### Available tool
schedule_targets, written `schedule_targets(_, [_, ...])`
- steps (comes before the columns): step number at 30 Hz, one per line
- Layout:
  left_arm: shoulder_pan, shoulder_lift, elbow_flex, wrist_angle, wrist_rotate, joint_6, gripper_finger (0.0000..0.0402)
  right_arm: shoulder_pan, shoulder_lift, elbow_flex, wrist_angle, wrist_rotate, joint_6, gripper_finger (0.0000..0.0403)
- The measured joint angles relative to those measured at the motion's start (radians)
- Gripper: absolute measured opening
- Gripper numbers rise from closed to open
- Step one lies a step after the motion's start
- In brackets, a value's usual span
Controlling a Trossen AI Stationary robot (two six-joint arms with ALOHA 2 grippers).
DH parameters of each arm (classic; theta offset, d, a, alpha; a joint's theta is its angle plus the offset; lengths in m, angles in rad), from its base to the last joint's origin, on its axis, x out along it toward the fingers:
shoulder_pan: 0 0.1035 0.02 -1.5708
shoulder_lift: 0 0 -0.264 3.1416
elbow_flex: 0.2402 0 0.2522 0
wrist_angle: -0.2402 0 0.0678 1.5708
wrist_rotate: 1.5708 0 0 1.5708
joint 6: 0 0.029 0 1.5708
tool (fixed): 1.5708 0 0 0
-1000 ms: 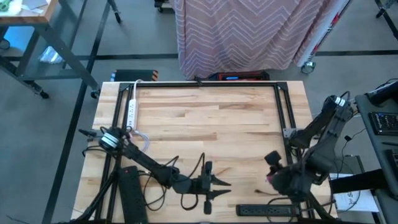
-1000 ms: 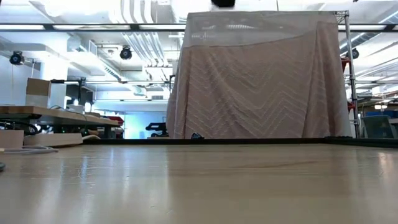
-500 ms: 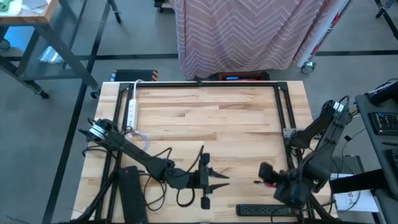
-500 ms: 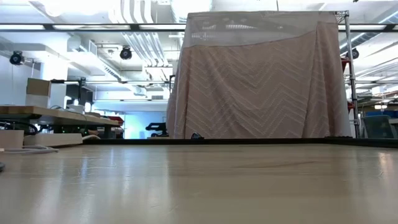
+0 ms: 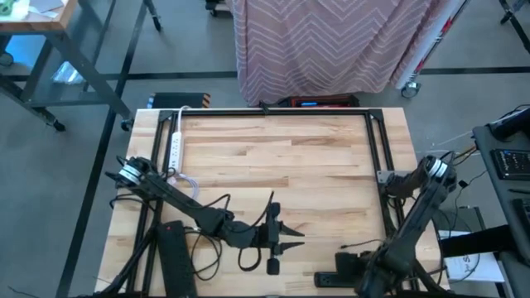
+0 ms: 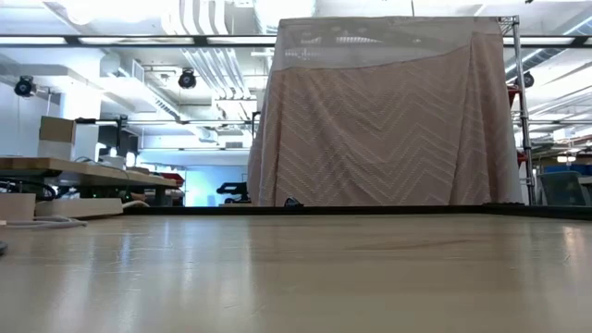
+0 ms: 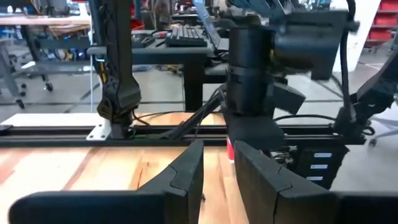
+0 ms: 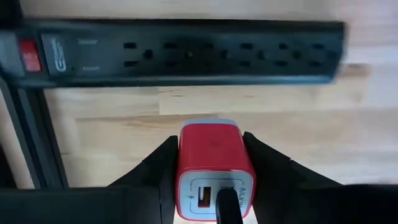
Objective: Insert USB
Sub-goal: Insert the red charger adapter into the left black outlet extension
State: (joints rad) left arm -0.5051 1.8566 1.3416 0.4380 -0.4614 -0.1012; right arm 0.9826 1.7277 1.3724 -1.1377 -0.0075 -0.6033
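My right gripper (image 5: 349, 265) hovers at the table's near edge, right of centre, shut on a red USB charger block (image 8: 214, 155). A black plug (image 8: 226, 210) sits in one of the block's ports, beside an orange port (image 8: 202, 200). A black power strip (image 8: 186, 53) lies on the table just on the near side of the block, and in the high view the power strip (image 5: 331, 280) runs along the near edge. My left gripper (image 5: 290, 241) waits open to the left of it, fingers pointing right. In the left wrist view the left gripper (image 7: 217, 168) faces the right arm (image 7: 255, 93). My right gripper pinches the red charger block by its two opposite side faces (image 8: 181, 163), one finger (image 8: 158, 171) on each side. The port face points back toward the wrist and the grey front end (image 8: 210, 123) points toward the table. The block is lifted clear of the table.
A black metal frame (image 5: 273, 111) borders the wooden table. A white power strip (image 5: 175, 145) lies along the left rail, and a second black strip (image 5: 174, 257) sits at the near-left corner with loose cables (image 5: 211, 240). A draped cloth (image 6: 384, 116) stands beyond the far edge.
My right gripper has moved toward the table's near edge, carrying the red charger until it hangs beside the black power strip. My left gripper has stayed about where it was.
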Motion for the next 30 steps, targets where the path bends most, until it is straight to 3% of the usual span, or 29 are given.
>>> schedule_targets(10, [-0.001, 0.001, -0.049, 0.049, 0.000, -0.194, 0.0075, 0.042, 0.046, 0.000, 0.116, -0.001, -0.072, 0.0130])
schedule_targets(30, [-0.025, 0.001, -0.048, 0.048, 0.000, -0.224, 0.0075, 0.050, 0.104, 0.000, 0.167, -0.002, 0.017, 0.0130])
